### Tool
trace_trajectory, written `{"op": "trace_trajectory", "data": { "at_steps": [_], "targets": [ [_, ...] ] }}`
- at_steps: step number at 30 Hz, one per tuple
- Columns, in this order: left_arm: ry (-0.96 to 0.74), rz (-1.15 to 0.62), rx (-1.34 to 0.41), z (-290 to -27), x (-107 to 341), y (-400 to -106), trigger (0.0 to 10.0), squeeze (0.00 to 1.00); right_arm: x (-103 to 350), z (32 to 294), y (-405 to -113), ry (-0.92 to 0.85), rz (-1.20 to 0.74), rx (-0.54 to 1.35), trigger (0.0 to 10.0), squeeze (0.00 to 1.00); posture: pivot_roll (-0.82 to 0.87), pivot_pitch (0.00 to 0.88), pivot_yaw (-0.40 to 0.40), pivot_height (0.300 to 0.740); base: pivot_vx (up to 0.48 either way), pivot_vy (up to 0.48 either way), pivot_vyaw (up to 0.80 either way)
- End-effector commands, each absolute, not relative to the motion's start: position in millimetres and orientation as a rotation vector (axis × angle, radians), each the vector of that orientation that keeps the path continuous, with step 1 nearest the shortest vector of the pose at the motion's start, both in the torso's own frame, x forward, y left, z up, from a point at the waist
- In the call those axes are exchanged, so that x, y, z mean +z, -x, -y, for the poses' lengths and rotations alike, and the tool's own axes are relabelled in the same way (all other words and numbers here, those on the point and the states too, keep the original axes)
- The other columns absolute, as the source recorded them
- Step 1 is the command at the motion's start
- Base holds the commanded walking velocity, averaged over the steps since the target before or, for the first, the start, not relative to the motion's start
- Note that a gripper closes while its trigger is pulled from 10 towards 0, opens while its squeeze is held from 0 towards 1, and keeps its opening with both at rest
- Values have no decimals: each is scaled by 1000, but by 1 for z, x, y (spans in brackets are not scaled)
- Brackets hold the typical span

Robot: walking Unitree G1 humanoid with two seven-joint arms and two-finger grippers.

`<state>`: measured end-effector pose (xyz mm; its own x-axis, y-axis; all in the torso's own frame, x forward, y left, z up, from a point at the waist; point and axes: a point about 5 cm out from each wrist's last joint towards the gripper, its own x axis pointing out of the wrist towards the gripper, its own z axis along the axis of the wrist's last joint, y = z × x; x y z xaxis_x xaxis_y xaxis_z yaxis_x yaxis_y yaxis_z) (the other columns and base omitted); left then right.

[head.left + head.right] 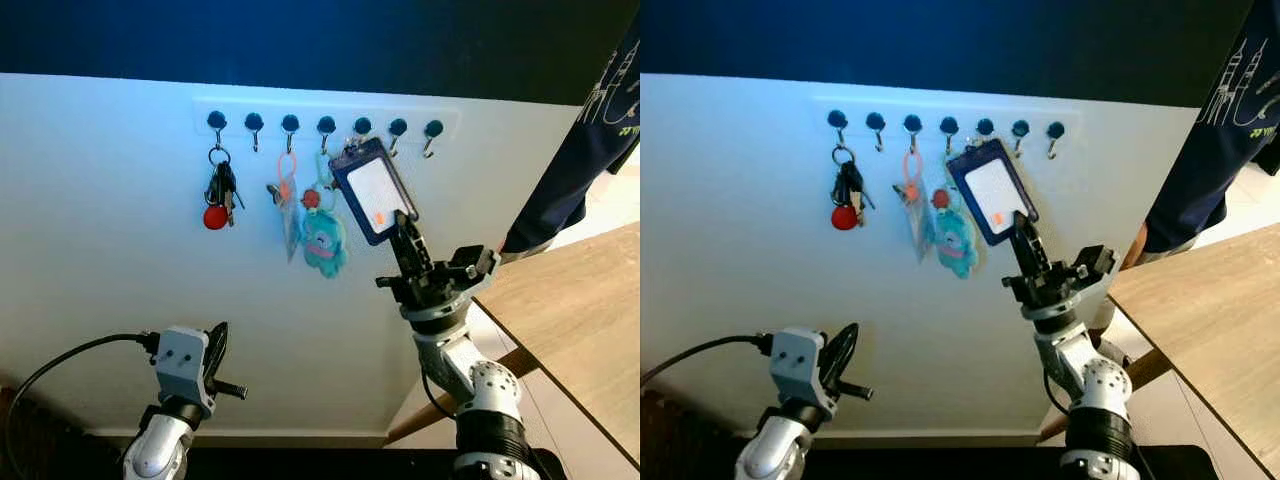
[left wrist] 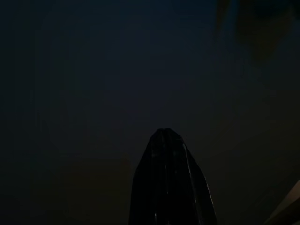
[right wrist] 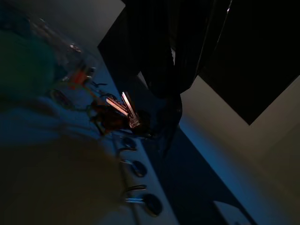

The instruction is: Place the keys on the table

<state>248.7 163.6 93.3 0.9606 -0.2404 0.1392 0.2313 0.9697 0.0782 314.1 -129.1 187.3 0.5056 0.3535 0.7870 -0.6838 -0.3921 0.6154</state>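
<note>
Right claw (image 1: 404, 232) grips the badge holder (image 1: 374, 190) by its lower corner; lift it off hook (image 1: 362, 128), then carry right to desk (image 1: 590, 320).

red-tagged keys (image 1: 220, 195), teal plush charm (image 1: 325, 245), white wall (image 1: 100, 200)

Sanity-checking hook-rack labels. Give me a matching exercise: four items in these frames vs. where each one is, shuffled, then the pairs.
Items:
1. keys with red fob
2. teal plush charm
3. badge holder
4. wooden table

Places:
A. at the right gripper fingertips
B. leftmost hook
C. right edge of the scene
D. hanging between the orange-strap bunch and the badge

Pairs: 1-B, 2-D, 3-A, 4-C
</note>
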Motion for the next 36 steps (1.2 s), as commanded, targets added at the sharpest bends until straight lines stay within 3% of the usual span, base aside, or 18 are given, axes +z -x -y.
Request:
{"op": "trace_trajectory", "data": {
  "at_steps": [1,5,10,17,24,28,36],
  "targets": [
    [-64,159,-250,-161,95,-248,10000,0,191,132,-312,-1622,315,1154,9216,0,145,73,-74,740,0,0,0],
    [-64,156,-252,-161,95,-248,10000,0,193,130,-316,-1596,308,1131,10000,0,145,72,-73,740,0,0,0],
    [-66,154,-255,-161,95,-249,10000,0,194,128,-324,-1576,299,1089,10000,0,144,72,-70,740,0,0,0],
    [-70,159,-251,-163,96,-249,10000,0,211,103,-307,-1407,209,1349,10000,0,151,72,-72,740,0,0,0],
    [-69,163,-249,-163,97,-248,10000,0,205,86,-286,-1257,82,1473,10000,0,151,73,-72,740,0,0,0],
    [-69,163,-251,-163,97,-248,10000,0,203,90,-286,-1257,102,1440,10000,0,150,73,-71,740,0,0,0],
    [-71,157,-262,-162,96,-248,10000,0,209,127,-284,-1246,257,1307,10000,0,148,72,-69,740,0,0,0]
  ]
}}
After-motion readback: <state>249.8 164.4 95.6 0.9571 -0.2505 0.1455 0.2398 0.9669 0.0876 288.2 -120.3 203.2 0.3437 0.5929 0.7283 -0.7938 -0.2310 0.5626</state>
